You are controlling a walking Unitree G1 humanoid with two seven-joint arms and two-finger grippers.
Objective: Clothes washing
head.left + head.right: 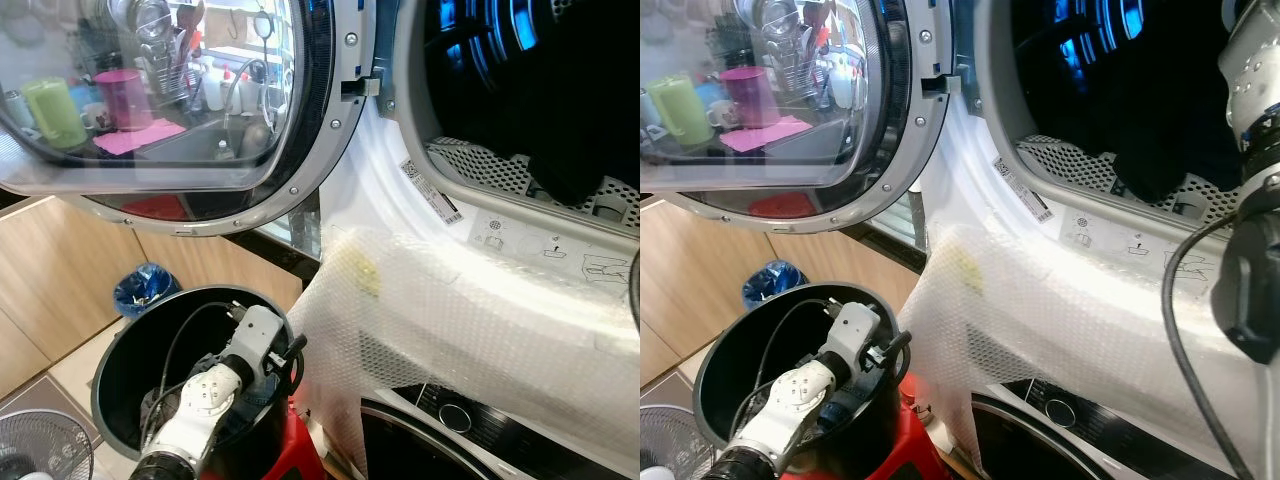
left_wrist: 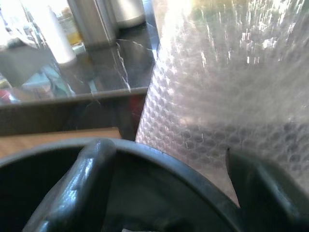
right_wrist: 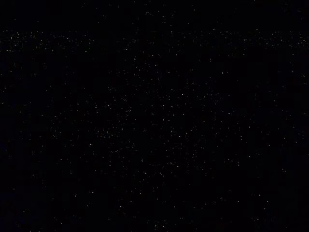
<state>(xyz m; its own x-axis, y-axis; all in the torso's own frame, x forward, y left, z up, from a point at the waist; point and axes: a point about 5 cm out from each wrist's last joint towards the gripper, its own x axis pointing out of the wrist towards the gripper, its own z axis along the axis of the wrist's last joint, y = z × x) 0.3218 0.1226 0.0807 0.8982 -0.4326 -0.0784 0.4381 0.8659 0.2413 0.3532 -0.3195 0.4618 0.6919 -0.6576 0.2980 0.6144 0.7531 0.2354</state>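
step: loading, judged | left end effector point(image 2: 164, 193) down in black bucket point(image 1: 120, 350) near left, fingers spread wide, holding nothing | right end effector: cannot tell | dark clothes point(image 1: 575, 150) in open drum point(image 1: 480, 150), far right | next: grasp remaining laundry, lift to drum

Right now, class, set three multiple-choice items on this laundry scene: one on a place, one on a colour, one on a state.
1. Where is the left arm reaching?
A. into the black bucket
B. into the drum
C. onto the fan

2. What colour is the stool under the bucket?
A. green
B. red
C. white

3. How is the washer door?
A. shut
B. swung open
C. removed

Answers: 1 A, the arm dips inside the bucket's rim. 2 B, red shows beneath the bucket. 3 B, the door hangs open to the left of the drum, where dark clothes lie.
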